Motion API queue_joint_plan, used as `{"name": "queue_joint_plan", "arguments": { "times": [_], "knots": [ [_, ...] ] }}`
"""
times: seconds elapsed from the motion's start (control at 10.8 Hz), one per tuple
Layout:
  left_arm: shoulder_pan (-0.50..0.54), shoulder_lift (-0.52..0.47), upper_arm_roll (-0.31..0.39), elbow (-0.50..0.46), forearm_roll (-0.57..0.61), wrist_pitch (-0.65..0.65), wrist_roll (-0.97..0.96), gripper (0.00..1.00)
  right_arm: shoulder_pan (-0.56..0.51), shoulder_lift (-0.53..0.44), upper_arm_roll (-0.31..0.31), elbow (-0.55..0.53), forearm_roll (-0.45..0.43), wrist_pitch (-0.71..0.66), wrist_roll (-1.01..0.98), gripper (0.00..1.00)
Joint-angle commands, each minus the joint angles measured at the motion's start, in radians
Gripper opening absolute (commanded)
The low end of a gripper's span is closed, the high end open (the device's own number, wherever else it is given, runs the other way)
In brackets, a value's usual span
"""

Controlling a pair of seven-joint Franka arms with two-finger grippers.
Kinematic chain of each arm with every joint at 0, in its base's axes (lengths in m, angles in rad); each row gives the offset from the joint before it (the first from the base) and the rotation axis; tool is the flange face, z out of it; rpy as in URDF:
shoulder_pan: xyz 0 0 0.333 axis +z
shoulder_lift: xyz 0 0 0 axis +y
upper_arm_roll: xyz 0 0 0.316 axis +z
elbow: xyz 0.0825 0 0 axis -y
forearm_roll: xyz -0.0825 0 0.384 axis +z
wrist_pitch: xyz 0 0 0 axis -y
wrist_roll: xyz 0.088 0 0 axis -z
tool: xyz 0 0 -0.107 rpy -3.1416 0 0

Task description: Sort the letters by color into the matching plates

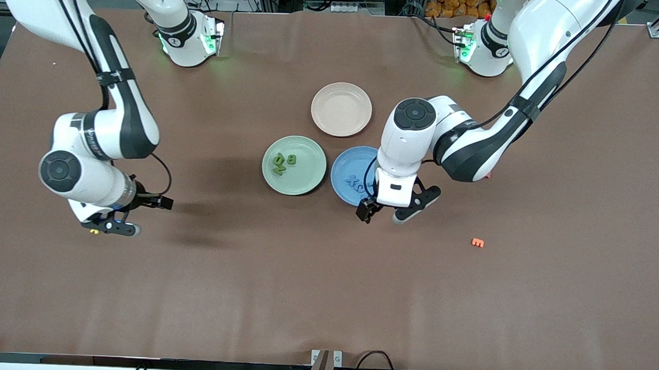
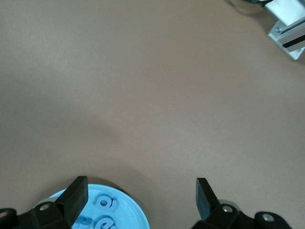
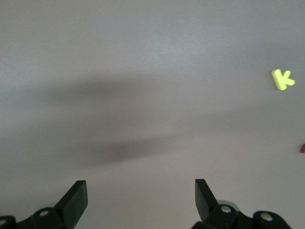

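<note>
The pale green plate (image 1: 307,175) lies mid-table with green letters (image 1: 283,164) in it. Beside it, toward the left arm's end, the blue plate (image 1: 350,161) holds blue letters (image 1: 355,183), partly hidden by the left arm. My left gripper (image 1: 385,212) hangs open and empty over the blue plate's near rim. In the left wrist view, the blue plate (image 2: 128,214) and its blue letters (image 2: 105,203) show by one finger of the left gripper (image 2: 142,200). My right gripper (image 1: 139,215) is open and empty over bare table toward the right arm's end, as the right gripper (image 3: 141,200) shows in its wrist view.
An empty beige-pink plate (image 1: 341,109) lies farther from the front camera than the two plates. An orange letter (image 1: 477,242) lies toward the left arm's end. A yellow letter K (image 3: 282,79) lies on the table by the right gripper, and a red bit (image 3: 302,149) shows nearby.
</note>
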Motion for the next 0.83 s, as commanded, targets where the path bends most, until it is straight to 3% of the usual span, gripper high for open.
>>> {"name": "queue_joint_plan", "arguments": {
  "times": [0.0,0.56,0.74],
  "knots": [
    [-0.013,-0.023,0.009,0.008,0.09,-0.019,0.031,1.0,-0.049,-0.024,-0.018,0.011,-0.014,-0.051,-0.074,1.0],
    [0.005,-0.063,0.001,0.057,0.086,-0.019,0.183,1.0,-0.116,-0.162,-0.032,0.013,-0.006,-0.146,-0.109,1.0],
    [-0.008,-0.08,0.009,0.113,-0.035,-0.021,0.28,1.0,-0.128,-0.24,-0.031,0.013,0.003,-0.226,-0.113,1.0]
  ]
}}
